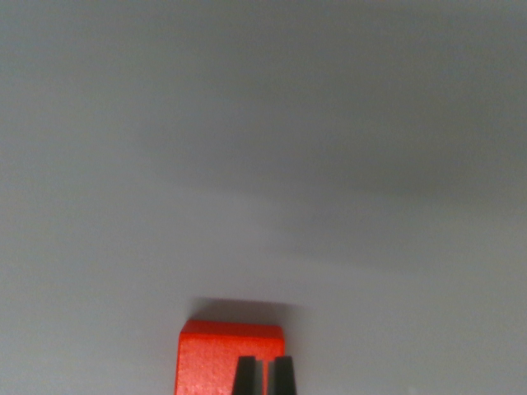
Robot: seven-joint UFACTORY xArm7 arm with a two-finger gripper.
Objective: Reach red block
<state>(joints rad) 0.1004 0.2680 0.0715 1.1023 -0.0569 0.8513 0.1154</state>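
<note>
The red block (216,355) lies on a pale grey surface at the bottom centre of the wrist view, cut off by the lower edge. Two dark fingertips of my gripper (264,377) rise from the bottom edge in front of the block's right part. They stand close together with only a narrow slit between them, and nothing is held in it. Whether the tips touch the block cannot be told.
A plain grey surface (263,164) fills the rest of the view, with a soft shadow band across the upper right. A thin shadow lies just behind the block.
</note>
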